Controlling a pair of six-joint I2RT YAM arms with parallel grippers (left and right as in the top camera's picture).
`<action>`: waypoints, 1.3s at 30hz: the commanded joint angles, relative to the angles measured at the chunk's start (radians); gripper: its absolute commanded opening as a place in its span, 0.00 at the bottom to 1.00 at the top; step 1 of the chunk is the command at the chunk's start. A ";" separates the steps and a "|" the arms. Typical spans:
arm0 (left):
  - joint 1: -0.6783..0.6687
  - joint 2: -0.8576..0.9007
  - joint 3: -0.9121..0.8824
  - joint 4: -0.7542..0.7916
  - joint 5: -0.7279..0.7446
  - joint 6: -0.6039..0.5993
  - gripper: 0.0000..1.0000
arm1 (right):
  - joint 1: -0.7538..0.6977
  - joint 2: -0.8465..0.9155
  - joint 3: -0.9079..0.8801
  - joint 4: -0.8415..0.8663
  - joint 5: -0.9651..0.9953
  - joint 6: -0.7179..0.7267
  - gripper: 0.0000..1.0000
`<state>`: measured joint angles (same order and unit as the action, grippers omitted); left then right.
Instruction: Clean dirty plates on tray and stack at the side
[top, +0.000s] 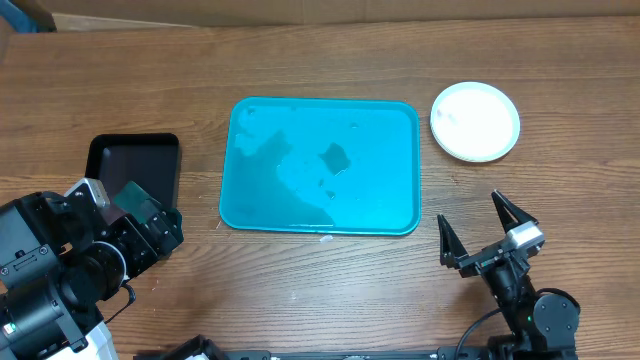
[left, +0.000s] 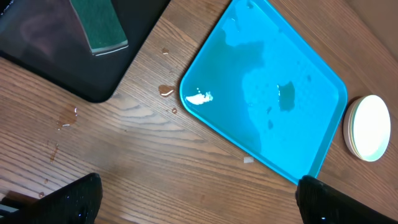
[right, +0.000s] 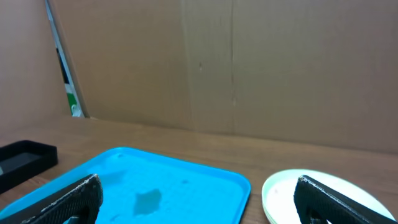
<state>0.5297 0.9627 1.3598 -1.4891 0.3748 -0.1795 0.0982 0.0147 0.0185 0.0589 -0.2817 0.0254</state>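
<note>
The teal-blue tray (top: 400, 120) lies in the middle of the table with no plates on it, only wet smears. It shows in the left wrist view (left: 211, 62) and the right wrist view (right: 205, 177). The plates (top: 476, 121) sit stacked to the right of the tray, white top clean, also in the left wrist view (left: 368, 128) and the right wrist view (right: 277, 190). My left gripper (left: 199, 202) is open and empty over bare wood at the front left. My right gripper (top: 488, 236) is open and empty, in front of the stack.
A black tray (top: 110, 158) stands at the left with a green sponge (left: 99, 25) in it. Water drops (left: 165, 91) and a small white crumb (left: 248, 160) lie on the wood beside the blue tray. A cardboard wall (right: 217, 62) backs the table.
</note>
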 joint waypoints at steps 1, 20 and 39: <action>-0.003 -0.002 0.000 0.003 0.010 0.016 1.00 | -0.006 -0.012 -0.011 0.018 0.033 0.000 1.00; -0.003 -0.002 0.000 0.003 0.010 0.016 1.00 | -0.088 -0.012 -0.010 -0.140 0.196 -0.001 1.00; -0.003 -0.003 0.000 0.003 0.010 0.015 1.00 | -0.088 -0.012 -0.010 -0.139 0.202 0.000 1.00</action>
<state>0.5297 0.9627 1.3598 -1.4891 0.3748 -0.1795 0.0135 0.0139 0.0185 -0.0826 -0.0956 0.0257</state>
